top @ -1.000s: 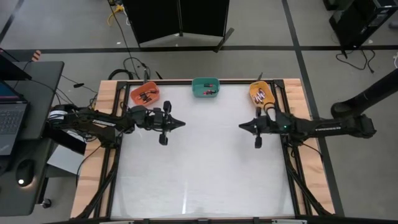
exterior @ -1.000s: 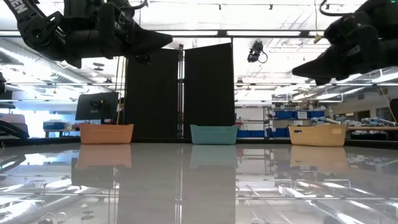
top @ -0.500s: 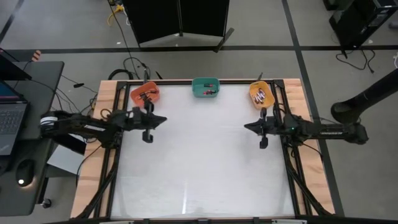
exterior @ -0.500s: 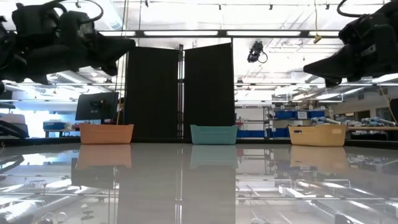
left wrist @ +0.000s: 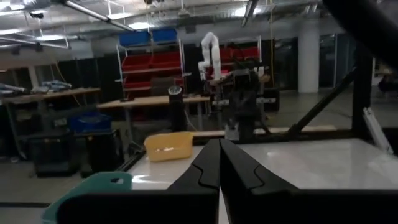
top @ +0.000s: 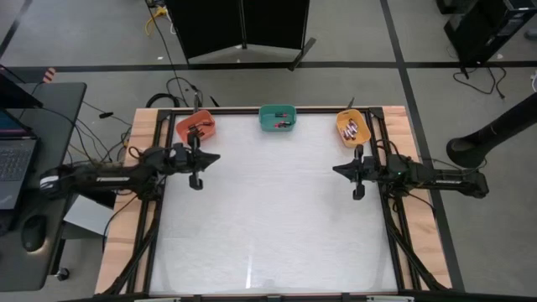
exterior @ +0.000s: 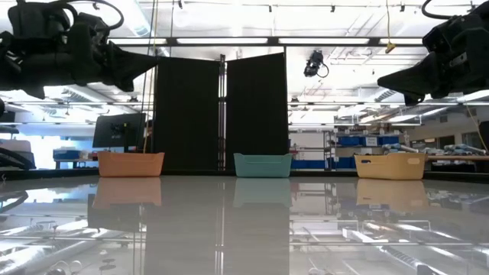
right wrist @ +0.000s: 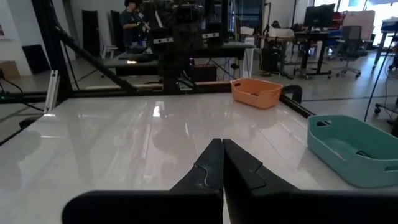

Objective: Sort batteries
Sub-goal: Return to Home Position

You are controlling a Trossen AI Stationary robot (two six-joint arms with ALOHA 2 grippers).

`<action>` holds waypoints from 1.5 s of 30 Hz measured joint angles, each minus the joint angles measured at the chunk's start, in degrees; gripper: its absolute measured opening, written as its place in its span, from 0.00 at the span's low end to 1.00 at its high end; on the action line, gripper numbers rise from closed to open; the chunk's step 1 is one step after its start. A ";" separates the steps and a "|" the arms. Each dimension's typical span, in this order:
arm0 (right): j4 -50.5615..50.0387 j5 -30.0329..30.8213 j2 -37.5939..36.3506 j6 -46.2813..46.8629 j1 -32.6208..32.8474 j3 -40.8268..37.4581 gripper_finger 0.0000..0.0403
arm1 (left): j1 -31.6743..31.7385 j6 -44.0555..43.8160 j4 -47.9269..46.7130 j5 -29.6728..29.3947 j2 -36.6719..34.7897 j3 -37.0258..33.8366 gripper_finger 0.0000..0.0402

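The left gripper [top: 215, 157] is hovering high over the surface [top: 268, 226] with its fingers pinched together on nothing. The right gripper [top: 336, 170] is facing it from the other side in the same state - closed and empty. None of the batteries [top: 351, 128] is lying in front of either gripper; they are all sitting in the bins along the far edge. The orange bin [top: 195, 127] is just off the left gripper's flank and the yellow bin [top: 351, 127] is close beside the right gripper's wrist. The teal bin [top: 277, 117] is standing between the two grippers, further out.

The sorting looks finished, so the step in hand is probably homing the arms. Doing it well means keeping the fingers closed and holding the height. Each arm should draw straight back along its own line rather than swing toward its neighbouring bin, since a nudge could tip batteries out.

Between the gripper tips the surface is bare - plenty of room there. The tight spots are behind each gripper, where the frame rails [top: 399, 243] are running under the arms.
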 joint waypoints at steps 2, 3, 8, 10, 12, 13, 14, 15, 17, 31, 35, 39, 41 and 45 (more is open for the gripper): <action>0.00 0.00 0.07 -0.02 0.00 0.00 0.02 | 0.32 0.98 -5.43 -0.41 -4.43 0.00 0.02; -0.01 -0.01 0.04 0.01 0.00 0.00 0.02 | 0.45 1.37 -8.10 -0.85 -6.90 0.00 0.02; -0.02 -0.04 0.07 0.01 0.00 0.00 0.02 | 0.47 2.90 -22.03 -1.75 -21.06 0.00 0.02; -0.01 -0.02 0.07 0.18 0.00 0.00 0.02 | 0.47 2.98 -27.74 -1.82 -27.46 0.00 0.02; 0.00 -0.02 0.04 0.21 0.00 0.00 0.02 | 0.47 2.98 -34.27 -1.93 -34.33 0.00 0.02; -0.01 -0.02 0.05 0.18 0.00 0.00 0.02 | 0.45 2.90 -37.68 -2.20 -37.73 0.00 0.02; -0.02 -0.02 0.06 0.14 0.00 0.00 0.02 | 0.45 2.77 -40.97 -2.43 -41.31 0.00 0.02; 0.00 -0.02 0.04 0.10 0.00 0.00 0.02 | 0.45 2.62 -43.29 -2.33 -42.89 0.00 0.02; -0.04 -0.07 -0.09 0.01 -0.01 0.00 0.02 | 0.42 1.98 -45.56 -1.91 -42.49 0.09 0.02; 0.06 0.70 0.00 -0.08 -2.24 0.05 0.02 | 0.21 0.29 -47.56 -1.52 -42.72 0.02 0.02; 0.31 2.06 0.02 -0.15 -3.42 0.07 0.02 | 0.21 -0.89 -48.01 -2.89 -42.72 0.02 0.02; 0.33 2.21 0.02 -0.16 -4.75 0.07 0.03 | 0.21 -0.91 -48.12 -2.91 -42.72 0.00 0.02; 0.33 2.21 0.02 -0.16 -5.35 0.07 0.03 | 0.21 -0.91 -48.36 -2.91 -42.72 0.00 0.02; 0.33 2.23 0.03 -0.16 -6.34 0.07 0.04 | 0.21 -0.94 -49.86 -2.91 -42.72 0.00 0.02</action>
